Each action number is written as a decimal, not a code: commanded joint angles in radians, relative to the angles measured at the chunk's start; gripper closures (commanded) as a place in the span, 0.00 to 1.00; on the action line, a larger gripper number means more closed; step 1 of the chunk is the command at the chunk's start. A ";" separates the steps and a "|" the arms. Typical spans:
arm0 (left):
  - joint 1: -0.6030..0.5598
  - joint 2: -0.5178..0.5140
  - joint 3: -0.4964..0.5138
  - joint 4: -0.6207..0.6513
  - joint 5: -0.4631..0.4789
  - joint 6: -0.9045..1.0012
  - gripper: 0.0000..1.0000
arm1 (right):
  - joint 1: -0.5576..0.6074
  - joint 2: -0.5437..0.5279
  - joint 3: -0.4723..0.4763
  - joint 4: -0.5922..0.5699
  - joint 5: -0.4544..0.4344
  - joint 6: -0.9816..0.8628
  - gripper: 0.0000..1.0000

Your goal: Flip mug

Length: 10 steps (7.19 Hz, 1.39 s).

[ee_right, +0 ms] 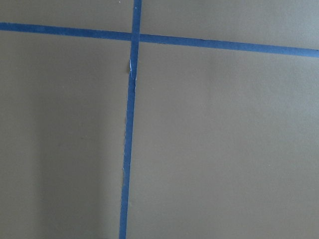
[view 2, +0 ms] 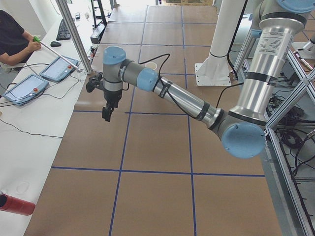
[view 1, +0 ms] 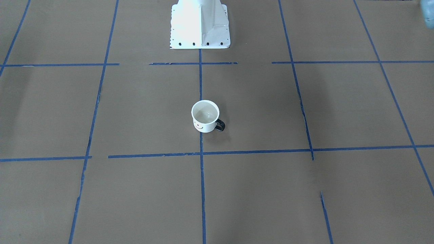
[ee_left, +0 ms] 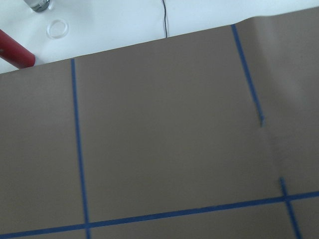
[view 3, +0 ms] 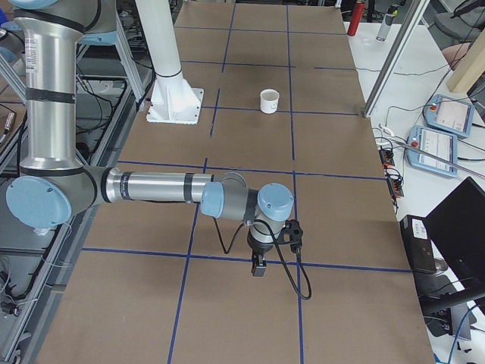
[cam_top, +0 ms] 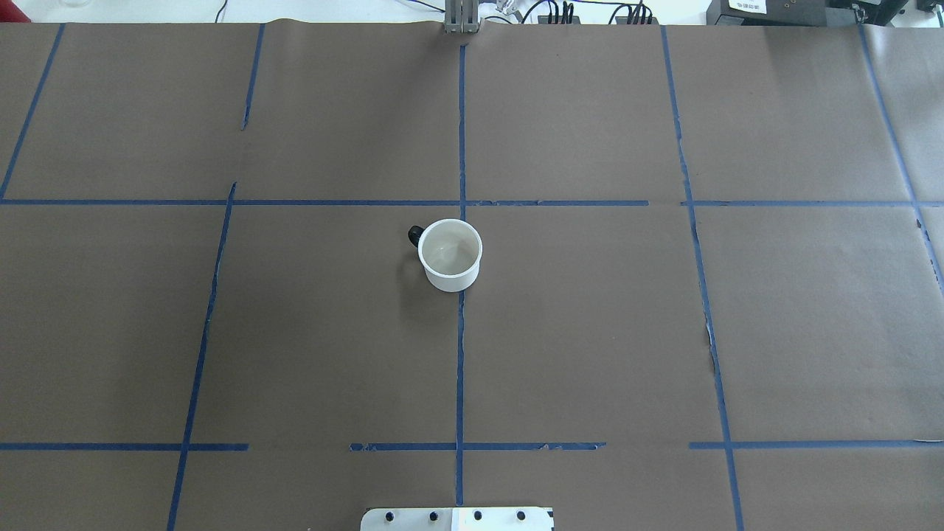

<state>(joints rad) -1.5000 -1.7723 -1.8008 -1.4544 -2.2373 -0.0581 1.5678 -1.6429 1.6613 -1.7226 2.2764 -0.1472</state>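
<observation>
The mug (view 1: 205,117) stands upright, mouth up, at the middle of the brown table. It is white with a black smiley facing the front camera and a black handle (view 1: 220,125). It also shows in the overhead view (cam_top: 450,254), in the right view (view 3: 269,101) and, partly behind the arm, in the left view (view 2: 151,66). My left gripper (view 2: 107,114) hangs over the table far from the mug. My right gripper (view 3: 259,267) also hangs far from it. I cannot tell whether either is open or shut. The right wrist view shows only paper and tape.
Blue tape lines (cam_top: 460,354) grid the brown paper. The white robot base (view 1: 200,25) stands at the table's robot side. A person (view 2: 12,39) and teach pendants (view 2: 24,88) are beyond the far edge. A red cylinder (view 2: 17,205) lies off the paper.
</observation>
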 commanded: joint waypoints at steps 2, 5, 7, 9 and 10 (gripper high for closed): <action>-0.118 0.270 0.104 0.002 -0.110 0.287 0.00 | 0.000 0.000 0.000 0.000 0.000 0.000 0.00; -0.118 0.280 0.092 0.003 -0.110 0.287 0.00 | 0.000 0.000 0.000 0.000 0.000 0.000 0.00; -0.121 0.274 0.045 0.006 -0.110 0.281 0.00 | 0.000 0.000 0.000 0.000 0.000 0.000 0.00; -0.118 0.269 0.046 0.003 -0.113 0.276 0.00 | 0.000 0.000 0.000 0.000 0.000 0.000 0.00; -0.118 0.269 0.057 0.002 -0.158 0.273 0.00 | 0.000 0.000 0.000 0.000 0.000 0.000 0.00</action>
<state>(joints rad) -1.6195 -1.5016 -1.7494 -1.4512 -2.3592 0.2199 1.5677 -1.6429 1.6613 -1.7227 2.2764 -0.1473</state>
